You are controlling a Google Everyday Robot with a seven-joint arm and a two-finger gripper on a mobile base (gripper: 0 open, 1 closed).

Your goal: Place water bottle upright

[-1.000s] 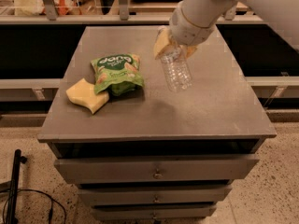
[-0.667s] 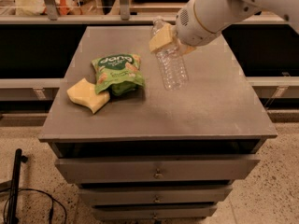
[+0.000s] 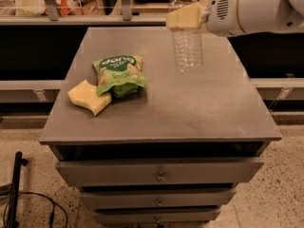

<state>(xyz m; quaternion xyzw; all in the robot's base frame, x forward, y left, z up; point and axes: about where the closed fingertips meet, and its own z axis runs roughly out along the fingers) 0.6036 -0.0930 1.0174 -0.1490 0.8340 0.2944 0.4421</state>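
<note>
The water bottle (image 3: 187, 46) is a clear ribbed plastic bottle held upright above the grey cabinet top (image 3: 190, 108), toward the back right. Its neck reaches to the frame's top edge, and the cap is not in view. My gripper (image 3: 184, 16) comes in from the right on a white arm (image 3: 256, 8). Its yellowish fingers (image 3: 183, 18) are closed around the bottle's upper part, near the shoulder. The bottle's base is clear of the surface.
A green snack bag (image 3: 118, 74) lies on the left half of the cabinet top, with a yellow sponge (image 3: 89, 96) touching its front left. Drawers (image 3: 159, 172) sit below the front edge. Shelving and a rail run behind the cabinet.
The bottle has swung from tilted, neck away from the arm, to upright. The arm has turned from reaching down to reaching in level from the right.
</note>
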